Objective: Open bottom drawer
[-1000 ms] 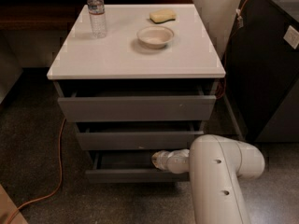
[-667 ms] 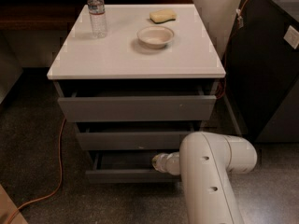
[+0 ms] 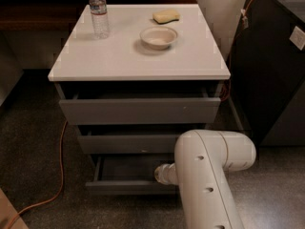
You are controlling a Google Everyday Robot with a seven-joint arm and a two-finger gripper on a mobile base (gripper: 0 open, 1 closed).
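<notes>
Gripper [image 3: 161, 173] at bottom drawer [image 3: 125, 187], mostly hidden behind arm [image 3: 209, 175]; open or closed, cannot tell; drawer partly out.

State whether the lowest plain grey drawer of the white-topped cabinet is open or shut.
Open: the lowest grey drawer is pulled forward, its shallow tray interior showing. The gripper is over its right part.
</notes>
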